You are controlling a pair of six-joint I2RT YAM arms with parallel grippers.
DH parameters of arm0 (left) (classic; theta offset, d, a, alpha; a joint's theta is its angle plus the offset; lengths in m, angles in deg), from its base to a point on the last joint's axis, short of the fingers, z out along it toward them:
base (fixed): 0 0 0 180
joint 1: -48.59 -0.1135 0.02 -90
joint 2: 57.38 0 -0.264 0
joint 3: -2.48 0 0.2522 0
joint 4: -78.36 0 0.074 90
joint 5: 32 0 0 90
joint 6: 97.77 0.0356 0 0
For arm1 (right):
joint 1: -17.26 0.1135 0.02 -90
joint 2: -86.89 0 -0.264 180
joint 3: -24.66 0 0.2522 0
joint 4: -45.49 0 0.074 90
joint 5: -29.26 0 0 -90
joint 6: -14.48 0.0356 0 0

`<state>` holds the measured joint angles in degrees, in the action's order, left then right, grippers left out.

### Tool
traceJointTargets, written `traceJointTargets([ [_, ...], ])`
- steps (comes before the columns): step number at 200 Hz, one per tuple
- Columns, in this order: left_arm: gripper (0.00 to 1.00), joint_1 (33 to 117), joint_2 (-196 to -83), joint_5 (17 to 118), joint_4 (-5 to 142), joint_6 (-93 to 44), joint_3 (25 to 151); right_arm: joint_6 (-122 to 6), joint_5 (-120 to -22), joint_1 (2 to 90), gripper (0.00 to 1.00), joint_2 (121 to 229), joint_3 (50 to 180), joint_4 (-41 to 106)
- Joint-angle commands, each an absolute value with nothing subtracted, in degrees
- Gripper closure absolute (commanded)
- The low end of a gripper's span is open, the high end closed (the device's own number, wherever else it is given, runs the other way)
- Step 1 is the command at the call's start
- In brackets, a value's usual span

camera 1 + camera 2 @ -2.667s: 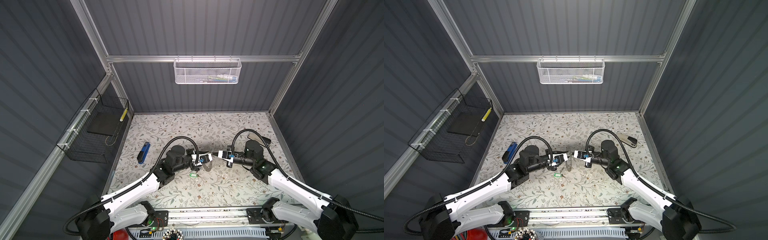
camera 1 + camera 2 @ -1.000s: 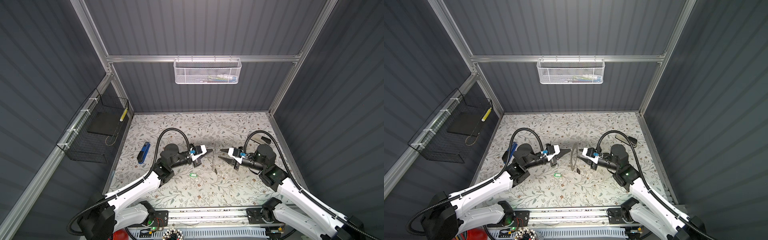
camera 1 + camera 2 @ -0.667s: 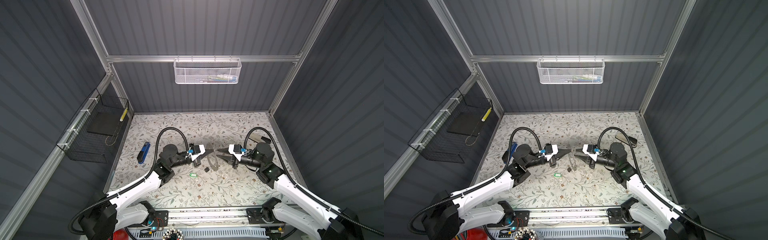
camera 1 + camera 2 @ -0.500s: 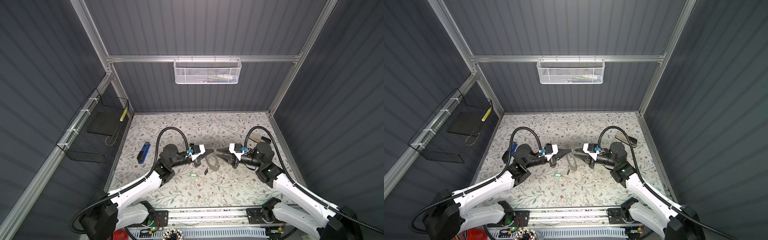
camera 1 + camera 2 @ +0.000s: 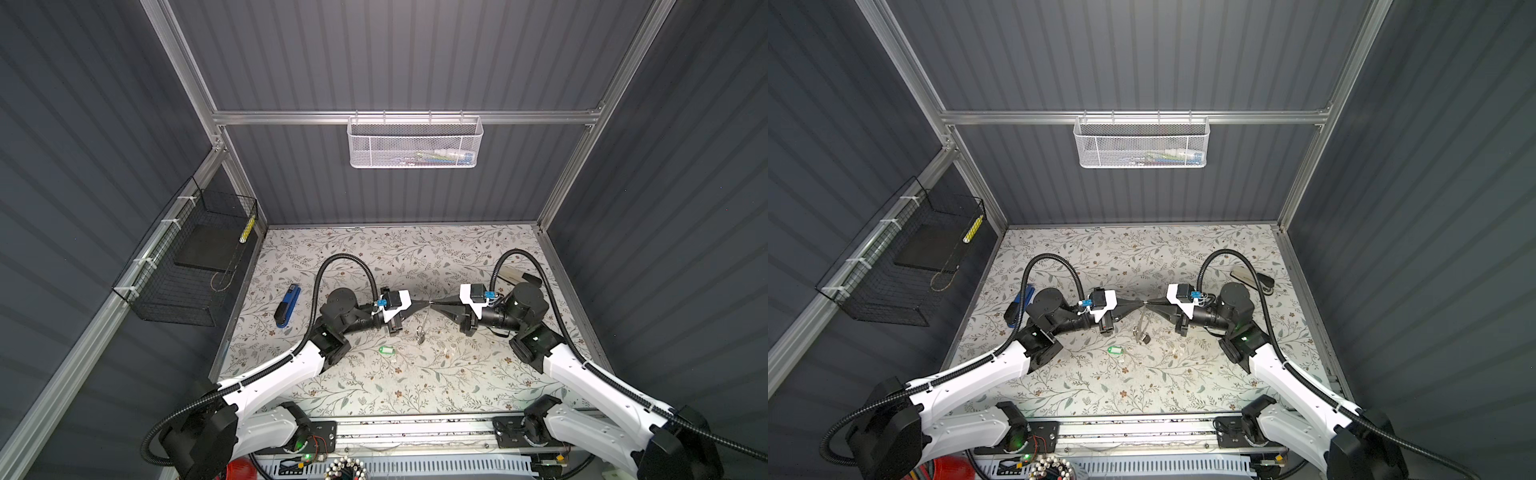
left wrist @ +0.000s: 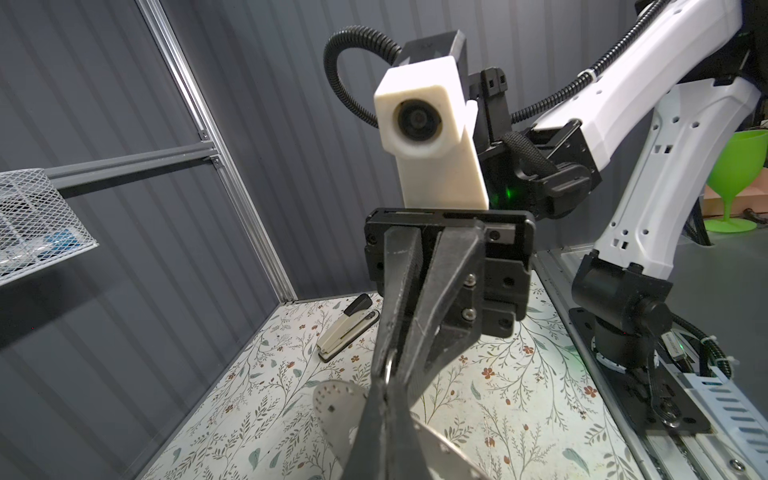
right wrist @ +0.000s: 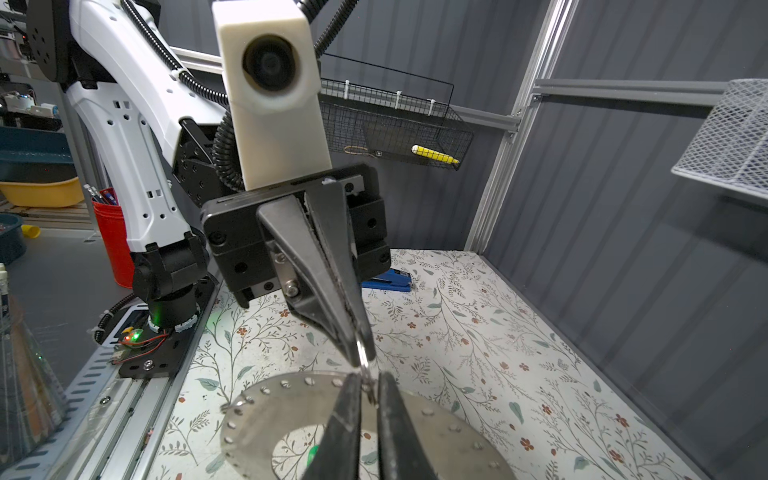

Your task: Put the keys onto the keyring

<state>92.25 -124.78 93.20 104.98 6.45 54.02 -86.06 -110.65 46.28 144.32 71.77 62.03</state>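
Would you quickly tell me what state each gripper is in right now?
Left gripper: closed, holding the keyring by its top edge.
Right gripper: closed on the keyring's small wire loop.

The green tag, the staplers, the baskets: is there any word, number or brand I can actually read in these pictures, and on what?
No text reads clearly anywhere.
green tag: white label, too small to read.
yellow pen in the black wire basket: print too small to read.
things in the white mesh basket: blurred behind the mesh.
blue stapler, keyring: no marking shows.
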Motion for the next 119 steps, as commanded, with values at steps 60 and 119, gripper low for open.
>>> traceJointTargets([
  [60, 0.59, 91.9, -123.1, 91.3, 97.7, 10.7, 57.4, -94.5, -108.2, 46.3, 1.0, 142.1, 74.0, 53.2],
  [119, 0.57, 92.8, -119.4, 83.7, 71.2, 31.0, 66.0, -115.9, -91.3, 51.3, 1.0, 137.7, 75.1, 38.0],
])
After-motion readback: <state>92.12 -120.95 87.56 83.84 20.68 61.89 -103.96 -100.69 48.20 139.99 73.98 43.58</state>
